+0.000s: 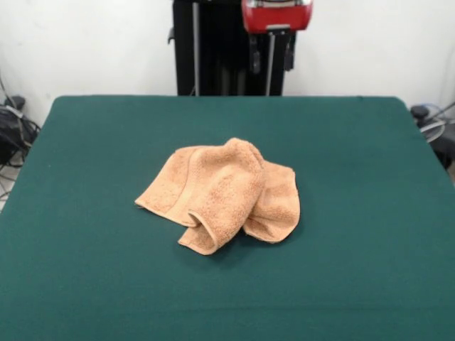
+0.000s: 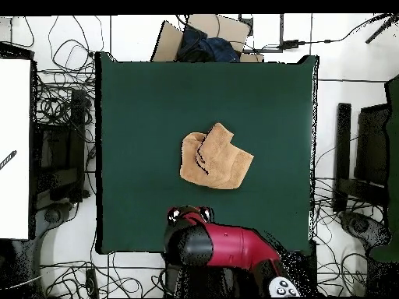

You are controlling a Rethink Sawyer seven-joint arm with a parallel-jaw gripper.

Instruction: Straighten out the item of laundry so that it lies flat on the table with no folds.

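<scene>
One towel (image 1: pixel 222 193) on the table (image 1: pixel 85 284), and that's basically the whole scene. Starting at the near edge in the front view, there's a wide strip of bare green felt with nothing on it, so there's lots of room on that side to drag cloth out.

Next comes the peach-orange cloth itself, sitting roughly mid-table, and it's nowhere near flat. One thick fold is rolled over the top and pokes toward the near side like a tube, with a looped edge showing at its end. A flatter flap lies out to the left with a woven band along its border, and another bunched lobe sits on the right. So the job looks barely started (if at all): every fold has yet to be opened.

Green shows all around the bundle, left, right, near and far. The overhead view agrees: the towel is well apart from every table edge, so spreading it shouldn't push anything over the side.

At the far side the red arm (image 1: pixel 277 15) is pulled back above the table edge. The gripper (image 2: pixel 191 212) only shows as a dark blob from overhead, clear of the cloth, and it's impossible to tell how its jaws stand.
</scene>
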